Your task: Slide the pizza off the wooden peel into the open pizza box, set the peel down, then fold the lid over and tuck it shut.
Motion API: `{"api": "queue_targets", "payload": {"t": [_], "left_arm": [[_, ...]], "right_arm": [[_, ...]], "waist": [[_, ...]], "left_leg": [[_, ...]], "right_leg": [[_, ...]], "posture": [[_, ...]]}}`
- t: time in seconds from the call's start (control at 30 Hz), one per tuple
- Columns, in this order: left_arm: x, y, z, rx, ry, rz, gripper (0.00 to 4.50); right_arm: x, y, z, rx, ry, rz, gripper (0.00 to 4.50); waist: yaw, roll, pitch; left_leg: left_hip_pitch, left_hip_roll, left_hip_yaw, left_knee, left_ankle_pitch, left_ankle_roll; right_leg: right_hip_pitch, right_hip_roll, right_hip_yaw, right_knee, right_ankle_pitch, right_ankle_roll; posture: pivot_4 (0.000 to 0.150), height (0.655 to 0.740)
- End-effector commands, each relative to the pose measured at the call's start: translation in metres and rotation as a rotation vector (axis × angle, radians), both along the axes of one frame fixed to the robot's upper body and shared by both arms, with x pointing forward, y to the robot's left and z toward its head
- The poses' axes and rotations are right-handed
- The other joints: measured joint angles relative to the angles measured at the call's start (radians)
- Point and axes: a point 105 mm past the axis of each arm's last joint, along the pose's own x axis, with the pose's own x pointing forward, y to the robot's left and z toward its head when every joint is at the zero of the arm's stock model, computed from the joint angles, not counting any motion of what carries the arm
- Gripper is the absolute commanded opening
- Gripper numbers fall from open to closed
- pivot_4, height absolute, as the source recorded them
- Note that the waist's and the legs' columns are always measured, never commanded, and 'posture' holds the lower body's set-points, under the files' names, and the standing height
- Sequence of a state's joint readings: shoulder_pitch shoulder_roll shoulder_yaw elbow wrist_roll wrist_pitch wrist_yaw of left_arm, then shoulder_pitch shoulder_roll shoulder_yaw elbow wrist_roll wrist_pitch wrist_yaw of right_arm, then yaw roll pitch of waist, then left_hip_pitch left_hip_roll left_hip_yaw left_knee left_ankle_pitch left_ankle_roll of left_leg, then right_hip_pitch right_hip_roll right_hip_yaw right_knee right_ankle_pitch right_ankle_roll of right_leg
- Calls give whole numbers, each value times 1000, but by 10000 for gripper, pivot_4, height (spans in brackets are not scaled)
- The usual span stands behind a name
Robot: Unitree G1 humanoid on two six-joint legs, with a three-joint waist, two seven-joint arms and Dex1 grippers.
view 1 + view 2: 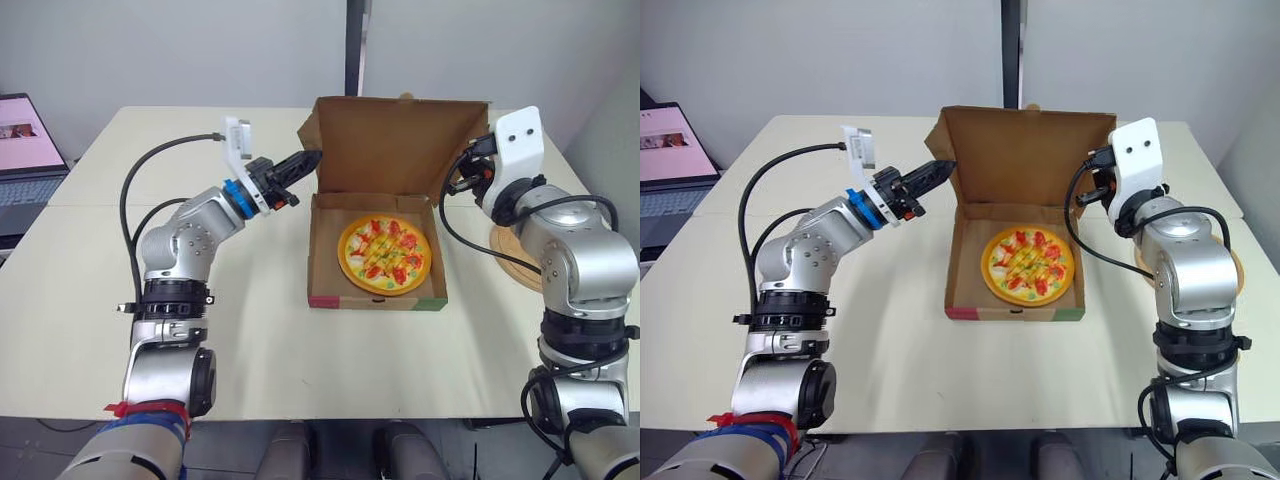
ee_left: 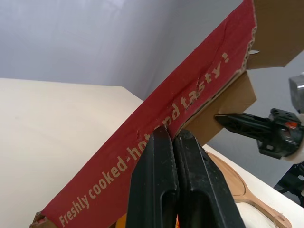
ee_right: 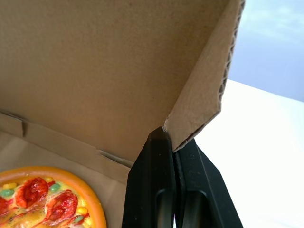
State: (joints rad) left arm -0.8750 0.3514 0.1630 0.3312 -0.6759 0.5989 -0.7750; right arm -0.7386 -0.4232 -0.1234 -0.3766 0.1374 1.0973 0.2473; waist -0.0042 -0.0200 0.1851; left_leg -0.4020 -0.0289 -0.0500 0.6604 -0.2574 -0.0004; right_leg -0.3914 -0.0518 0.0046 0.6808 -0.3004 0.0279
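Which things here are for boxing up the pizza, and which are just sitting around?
For the job:
- pizza, already in the pizza box
- lid, standing upright
- wooden peel, set down on the table
- left end effector and right end effector, at the lid's side flaps

Just lying about:
- laptop, off to the left

Topped pizza (image 1: 385,254) flat inside open cardboard box (image 1: 322,250), lid (image 1: 400,145) upright behind it; wooden peel (image 2: 237,183) flat just right of box.
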Motion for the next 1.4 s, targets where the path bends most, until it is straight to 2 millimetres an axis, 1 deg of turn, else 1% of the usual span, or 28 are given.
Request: {"api": "queue_targets", "payload": {"t": [0.03,0.2,0.3,0.37,0.5,0.7,0.77,0.87,1.13,1.3,1.4], "left_arm": [[-3,-11,16,4,-68,-46,0],[4,-16,10,31,-57,-60,0],[5,-14,10,39,-58,-54,0],[6,-10,8,39,-45,-41,0],[4,-6,3,29,19,-42,0],[4,-9,8,27,80,-74,0],[3,-9,9,67,65,-86,0],[-4,-4,0,108,72,-98,0],[-21,2,-26,68,154,-79,0],[-30,3,-40,53,176,-29,0],[-32,5,-43,41,168,23,0]], "right_arm": [[-13,5,21,3,-89,-7,257],[-19,6,23,1,-94,-31,257],[-21,12,16,-7,-76,-18,257],[-20,14,9,-10,-69,-24,257],[-20,18,1,-10,-66,-30,257],[-20,24,-3,-2,-62,-31,257],[-20,26,-3,0,-61,-27,257],[-24,25,-8,8,-49,-25,257],[-40,25,-20,-6,-53,-11,257],[-51,29,-32,23,-62,-5,257],[-55,30,-38,48,-67,-12,257]], "waist": [[-2,0,0],[-2,0,0],[-2,0,0],[-2,0,0],[-4,0,0],[-5,0,0],[-5,0,0],[-6,0,0],[-11,0,0],[-12,0,0],[-11,0,0]], "left_leg": [[0,0,0,0,0,0],[0,0,0,0,0,0],[0,0,0,0,0,0],[0,0,0,0,0,0],[0,0,0,0,0,0],[0,0,0,0,0,0],[0,0,0,0,0,0],[0,0,0,0,0,0],[0,0,0,0,0,0],[1,0,0,0,0,0],[1,0,0,0,0,0]], "right_leg": [[0,0,0,0,0,0],[0,0,0,0,0,0],[0,0,0,0,0,0],[0,0,0,0,0,0],[0,0,0,0,0,0],[-1,1,0,1,0,0],[-1,1,0,1,0,0],[-1,1,1,1,0,0],[0,1,1,1,0,0],[1,1,1,1,0,0],[1,1,1,1,0,0]], "posture": [[1500,7400],[1500,7400],[1500,7400],[1500,7400],[1500,7400],[1500,7400],[1500,7400],[1500,7400],[1500,7400],[1500,7400],[1500,7400]]}}
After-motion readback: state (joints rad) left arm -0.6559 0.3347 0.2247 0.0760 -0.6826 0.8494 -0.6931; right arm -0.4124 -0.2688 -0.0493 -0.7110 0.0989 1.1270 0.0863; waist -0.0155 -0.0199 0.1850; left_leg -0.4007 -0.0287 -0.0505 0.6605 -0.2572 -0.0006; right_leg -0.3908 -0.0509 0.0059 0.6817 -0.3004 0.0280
